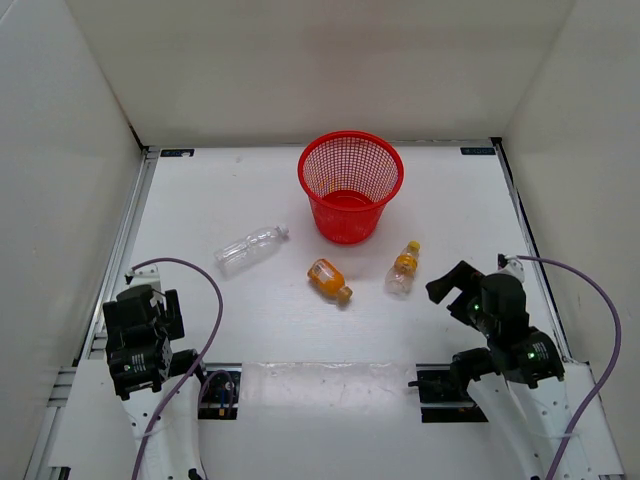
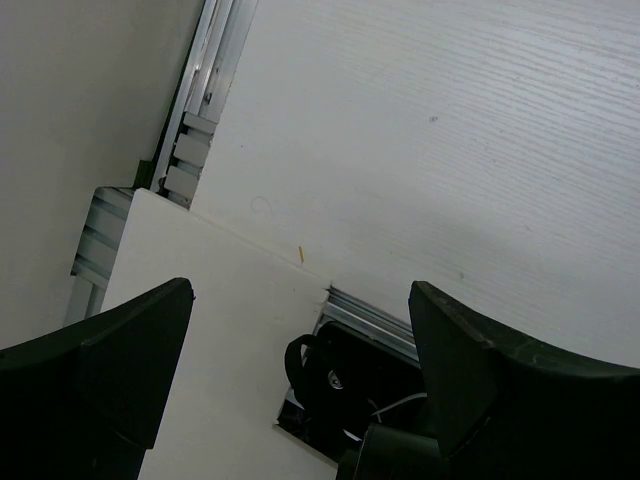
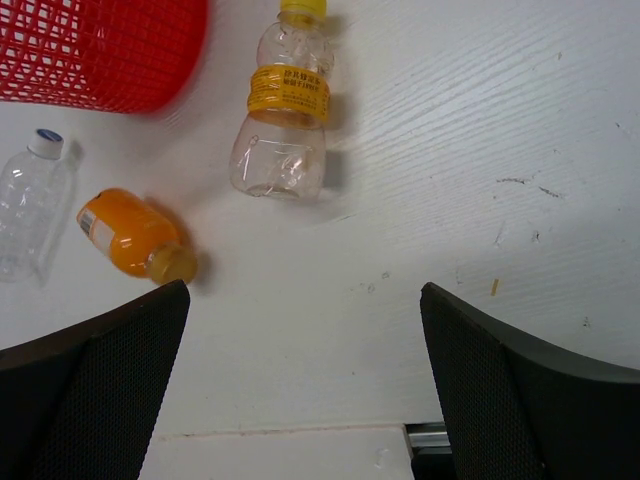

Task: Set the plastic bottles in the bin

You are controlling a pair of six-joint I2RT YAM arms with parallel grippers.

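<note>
The red mesh bin [image 1: 350,186] stands upright at the table's far middle; its wall shows in the right wrist view [image 3: 100,50]. Three bottles lie on the table in front of it: a long clear bottle with white cap [image 1: 250,248] [image 3: 30,205], a stubby orange bottle [image 1: 328,280] [image 3: 135,236], and a small clear bottle with orange cap [image 1: 403,268] [image 3: 283,115]. My right gripper [image 1: 452,289] [image 3: 305,310] is open and empty, near and right of the small clear bottle. My left gripper [image 1: 150,305] [image 2: 300,300] is open and empty at the near left.
White walls enclose the table on three sides. Metal rails [image 1: 128,240] run along the left and right edges. Purple cables [image 1: 205,300] loop over both arms. A dark opening with wiring [image 2: 350,385] sits below my left gripper.
</note>
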